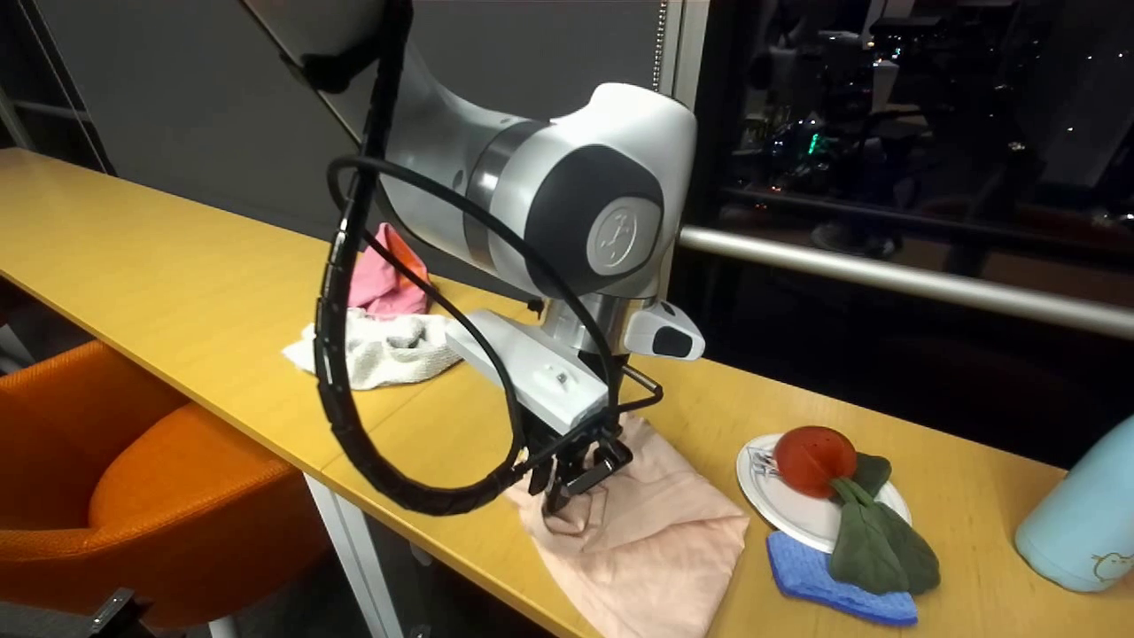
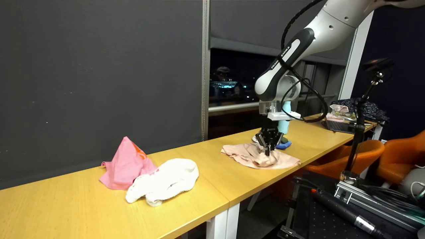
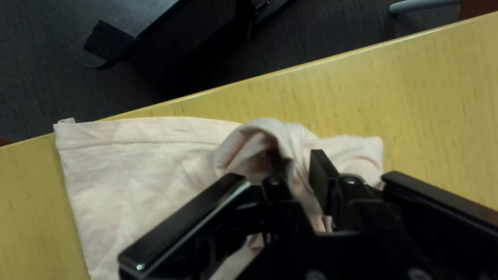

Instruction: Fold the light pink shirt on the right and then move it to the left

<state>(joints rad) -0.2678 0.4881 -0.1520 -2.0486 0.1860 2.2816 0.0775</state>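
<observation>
The light pink shirt [image 1: 656, 549] lies on the table near the front edge, roughly spread with a bunched, raised fold at my gripper. It also shows in an exterior view [image 2: 245, 154] and in the wrist view [image 3: 132, 175]. My gripper [image 3: 297, 167] points down into the bunched part. Its fingers are partly apart, with folds of the shirt between and around them. In the wrist view the left fingertip is mostly hidden under a raised fold, and the right finger's inner face shows bare. The gripper also shows in both exterior views [image 1: 558, 487] [image 2: 268, 149].
A white cloth [image 2: 166, 179] and a brighter pink cloth [image 2: 124, 166] lie together on the table [image 2: 83, 209]. A white plate [image 1: 771, 496] with a red and green plush, a blue cloth [image 1: 833, 576] and a light blue bottle [image 1: 1081, 514] stand beside the shirt.
</observation>
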